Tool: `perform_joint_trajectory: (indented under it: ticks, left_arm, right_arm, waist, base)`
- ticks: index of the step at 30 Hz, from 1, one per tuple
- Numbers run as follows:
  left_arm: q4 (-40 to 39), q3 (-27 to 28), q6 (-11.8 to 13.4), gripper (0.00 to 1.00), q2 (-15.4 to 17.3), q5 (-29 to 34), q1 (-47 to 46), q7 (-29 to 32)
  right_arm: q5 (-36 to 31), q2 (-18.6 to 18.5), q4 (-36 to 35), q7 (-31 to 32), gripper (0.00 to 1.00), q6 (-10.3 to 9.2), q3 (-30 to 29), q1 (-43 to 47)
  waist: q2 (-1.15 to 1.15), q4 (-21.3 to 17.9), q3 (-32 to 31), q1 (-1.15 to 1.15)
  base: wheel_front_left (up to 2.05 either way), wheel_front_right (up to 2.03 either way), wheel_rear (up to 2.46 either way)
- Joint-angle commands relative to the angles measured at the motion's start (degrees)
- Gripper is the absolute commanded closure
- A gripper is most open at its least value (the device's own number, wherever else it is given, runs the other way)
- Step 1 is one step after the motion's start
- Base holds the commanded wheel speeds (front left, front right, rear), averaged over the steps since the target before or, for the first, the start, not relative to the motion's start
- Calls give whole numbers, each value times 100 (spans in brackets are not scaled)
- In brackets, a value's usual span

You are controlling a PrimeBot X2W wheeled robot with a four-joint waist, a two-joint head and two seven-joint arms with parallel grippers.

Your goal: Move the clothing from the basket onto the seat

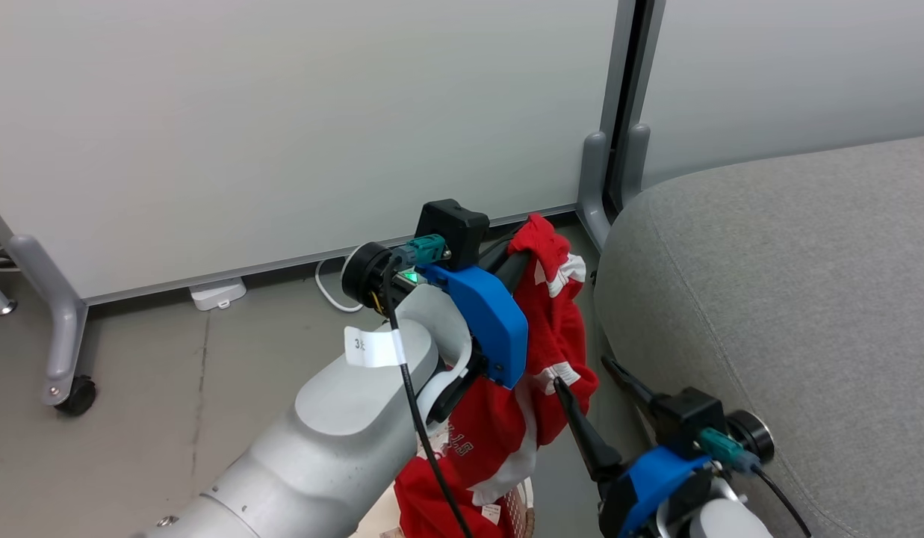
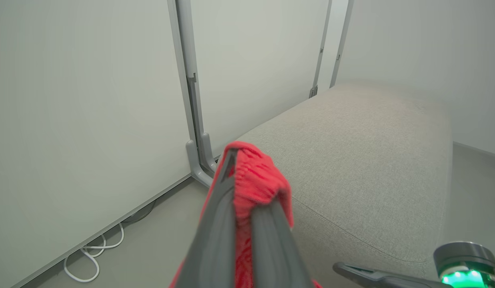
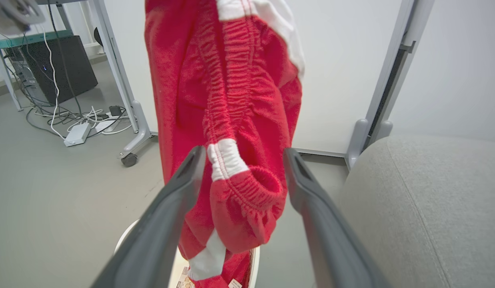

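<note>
Red clothing [image 1: 551, 329] hangs vertically from the clenched left gripper [image 2: 247, 188] above the basket [image 3: 123, 242], the seat [image 1: 768, 299] just to its right (right gripper [image 3: 244, 156], spread open, straddles the lower fold).

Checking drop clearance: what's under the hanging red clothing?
Part of the basket and grey floor; the clothing, pinched in the left tool, hides the rest of the basket's inside.

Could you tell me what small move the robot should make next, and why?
Probably shut the right gripper on the clothing: its open fingers straddle a hanging fold, while the left gripper pinches the top, beside the seat, not yet over it.
</note>
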Motion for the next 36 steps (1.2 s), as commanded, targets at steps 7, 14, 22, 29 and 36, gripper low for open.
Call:
perform_joint_trajectory:
  ticks: [7, 14, 22, 29, 36]
  left_arm:
    - [-10, -276, 72, 100, 3, -223, -230, -99]
    - [-17, -463, 111, 100, 4, -379, -309, -153]
    - [-6, -690, 141, 100, 5, -570, -387, -217]
    - [7, -876, 169, 100, 4, -727, -461, -274]
    - [60, -1014, 191, 100, 4, -882, -501, -340]
  right_arm:
    - [130, -13, 653, 177, 0, 1, 356, -780]
    - [311, -13, 1269, 170, 0, 1, 582, -1303]
    - [723, -13, 2097, 49, 0, 1, 902, -1944]
    - [1100, -13, 2600, -89, 0, 1, 1304, -2323]
    - [1349, -12, 2857, -308, 100, 1, 1667, -2515]
  waist:
    - [0, 109, 67, 0]
    - [0, 154, 97, 0]
    - [0, 185, 103, 0]
    - [0, 190, 110, 0]
    - [0, 183, 81, 0]
  base:
    - [0, 0, 0]
    - [0, 0, 0]
    - [0, 0, 0]
    - [0, 0, 0]
    - [0, 0, 0]
